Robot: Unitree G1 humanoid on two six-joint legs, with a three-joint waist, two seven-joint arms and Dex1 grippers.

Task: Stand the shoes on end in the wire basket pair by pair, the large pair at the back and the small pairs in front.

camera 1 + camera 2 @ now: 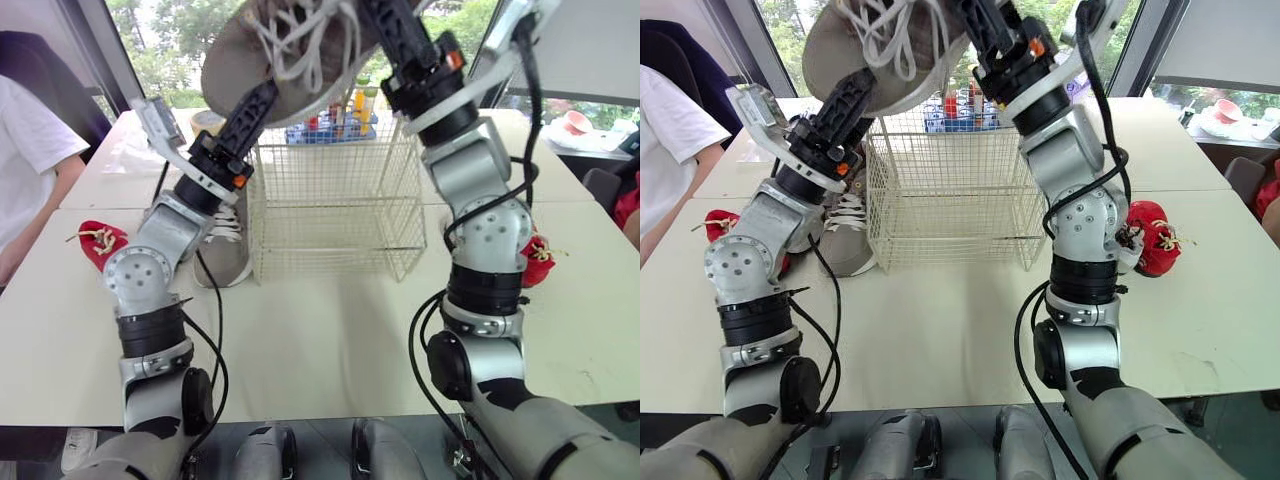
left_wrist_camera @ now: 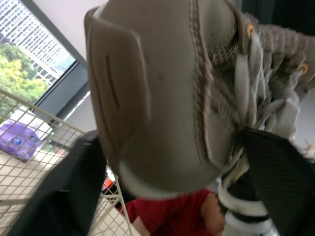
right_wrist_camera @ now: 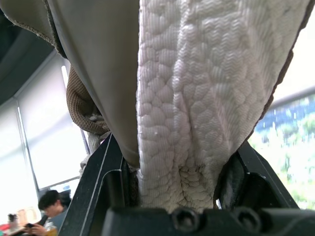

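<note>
- The large grey sneaker (image 1: pixel 235 60) is cut off by the top edge of the head views. Its full length cannot be made out.
- In the right wrist view, the white textured sole and grey upper are seen too close to tell toe from heel.
- The second grey sneaker (image 1: pixel 228 250) lies on the table (image 1: pixel 330 330), just beside the basket's left wall. The left forearm hides part of it.
- The red shoe at right (image 1: pixel 537 262) is half hidden behind the right arm. The red shoe at left (image 1: pixel 100 243) lies in plain sight near the left edge of the frame.
- A person in a white shirt (image 1: pixel 30 160) is cut off at the left edge.
- Left gripper (image 1: pixel 258 103): fingers opening to let go of one end of the large grey sneaker, one finger on either side.
- Right gripper (image 3: pixel 177 167): fingers closed against the sneaker's two sides, sole between them.
- The wire basket (image 1: pixel 335 200) stands at centre frame. The held sneaker hangs above its rim, outside it.
- The blue tray (image 1: pixel 330 128) behind the basket holds small bottles. Their labels are unreadable.
</note>
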